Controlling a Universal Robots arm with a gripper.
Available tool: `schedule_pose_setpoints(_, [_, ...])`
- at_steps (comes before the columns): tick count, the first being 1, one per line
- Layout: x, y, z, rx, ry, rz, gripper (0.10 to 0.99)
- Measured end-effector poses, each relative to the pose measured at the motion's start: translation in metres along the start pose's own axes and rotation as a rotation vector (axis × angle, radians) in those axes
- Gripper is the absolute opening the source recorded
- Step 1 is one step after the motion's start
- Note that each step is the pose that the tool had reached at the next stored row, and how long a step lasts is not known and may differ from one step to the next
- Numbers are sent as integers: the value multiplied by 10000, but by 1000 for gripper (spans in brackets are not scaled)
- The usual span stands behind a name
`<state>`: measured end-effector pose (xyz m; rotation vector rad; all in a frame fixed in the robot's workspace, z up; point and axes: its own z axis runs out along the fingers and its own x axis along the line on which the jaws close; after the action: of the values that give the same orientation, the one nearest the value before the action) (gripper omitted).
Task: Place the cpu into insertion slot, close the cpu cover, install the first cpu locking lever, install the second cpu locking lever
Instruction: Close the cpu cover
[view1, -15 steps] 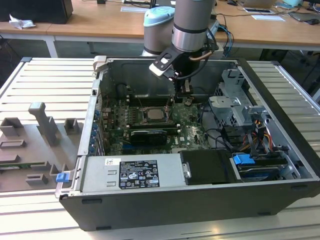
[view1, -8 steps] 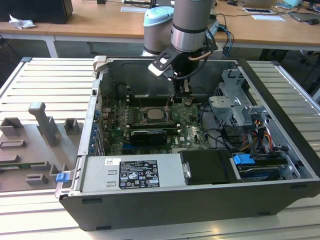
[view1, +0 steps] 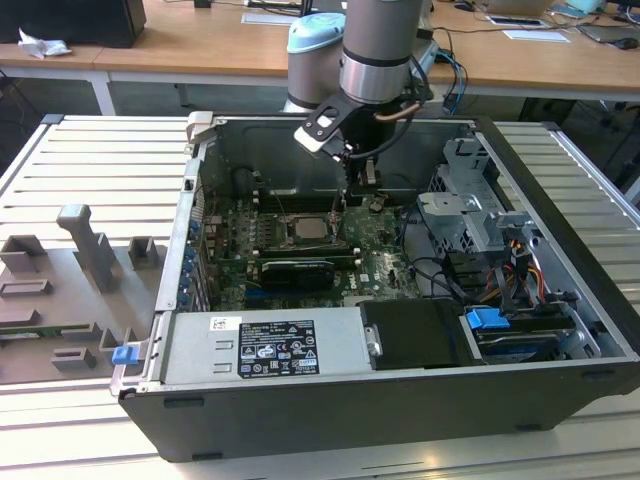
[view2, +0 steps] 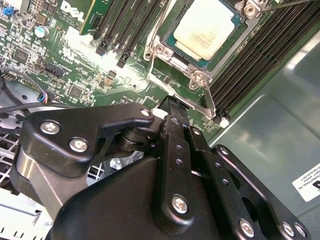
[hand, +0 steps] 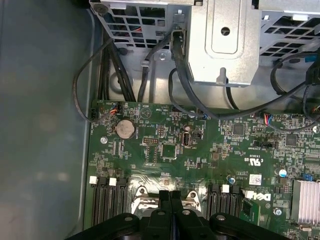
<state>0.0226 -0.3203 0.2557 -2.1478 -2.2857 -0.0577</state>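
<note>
The cpu lies flat in the insertion slot on the green board. The silver cpu cover is folded down around it, and the chip's pale top shows through the window. A thin wire locking lever runs along the socket's edge beside the memory slots. A second lever shows at the far corner. My gripper hangs just above the socket's edge with its black fingers pressed together, the tips close over the lever's hook end. I cannot tell whether they touch it.
The board sits deep inside an open computer case. A metal drive cage with dangling cables stands close to the socket. Long black memory slots flank the socket. A power supply fills the case's front.
</note>
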Motion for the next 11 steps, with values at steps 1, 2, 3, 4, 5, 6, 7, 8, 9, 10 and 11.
schedule_pose_setpoints(1, [0, -3, 0, 0, 0, 0, 106])
schedule_pose_setpoints(2, [0, -4, 0, 0, 0, -1, 106])
schedule_pose_setpoints(3, [0, -6, 0, 0, 0, 0, 106])
schedule_pose_setpoints(4, [1, -9, 0, 0, 0, -1, 106])
schedule_pose_setpoints(5, [1, -12, 0, -1, 0, 0, 106])
schedule_pose_setpoints(6, [1, -15, 0, 0, 0, 0, 106])
schedule_pose_setpoints(7, [1, -20, 0, 0, 0, 0, 106])
schedule_pose_setpoints(8, [2, -25, 0, -1, 0, 1, 106])
schedule_pose_setpoints(9, [2, -29, 0, 0, 0, -1, 106])
schedule_pose_setpoints(10, [2, -34, -1, 0, 0, 0, 106])
schedule_pose_setpoints(11, [3, -38, -1, 0, 1, 0, 106])
